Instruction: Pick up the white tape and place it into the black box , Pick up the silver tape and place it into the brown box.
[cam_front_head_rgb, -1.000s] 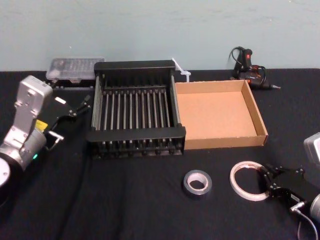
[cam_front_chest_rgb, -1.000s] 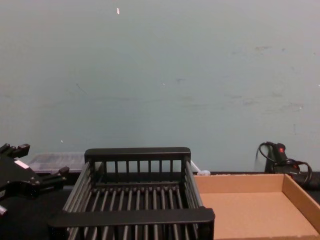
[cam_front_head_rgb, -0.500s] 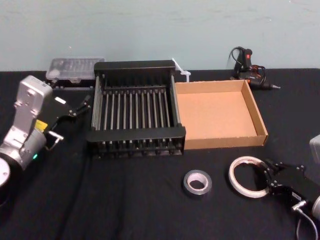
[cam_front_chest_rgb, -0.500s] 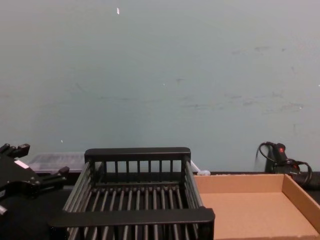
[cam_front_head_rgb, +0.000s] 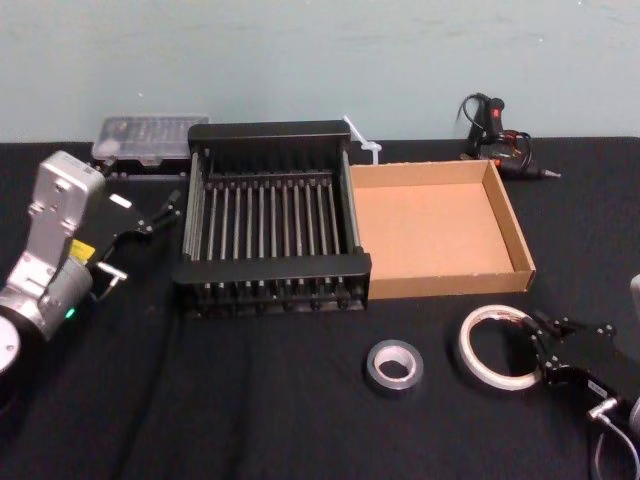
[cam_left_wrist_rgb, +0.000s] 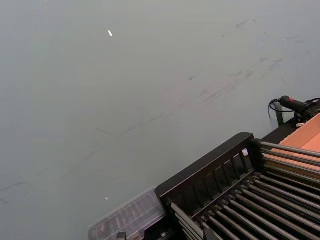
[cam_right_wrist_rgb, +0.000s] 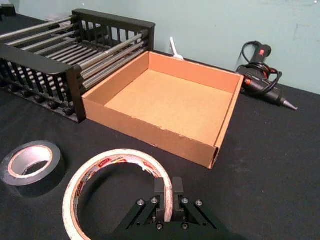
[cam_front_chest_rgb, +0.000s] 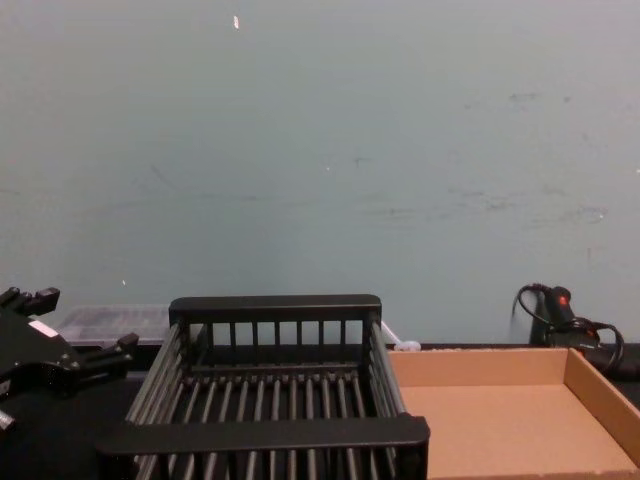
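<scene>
- Your left hand (cam_front_head_rgb: 160, 212) sits parked at the counter's (cam_front_head_rgb: 250, 400) left side, just beside the black box (cam_front_head_rgb: 272, 222); its fingers stand apart, holding nothing.
- The brown box (cam_front_head_rgb: 437, 228) touches the black box's right wall.
- The silver tape (cam_front_head_rgb: 394, 366) lies flat on the counter in front of the two boxes.
- Your right hand (cam_right_wrist_rgb: 165, 198) has its fingers clamped on the white tape (cam_right_wrist_rgb: 117, 185), at the rim on the right side; the roll is tilted, well right of the silver tape.
</scene>
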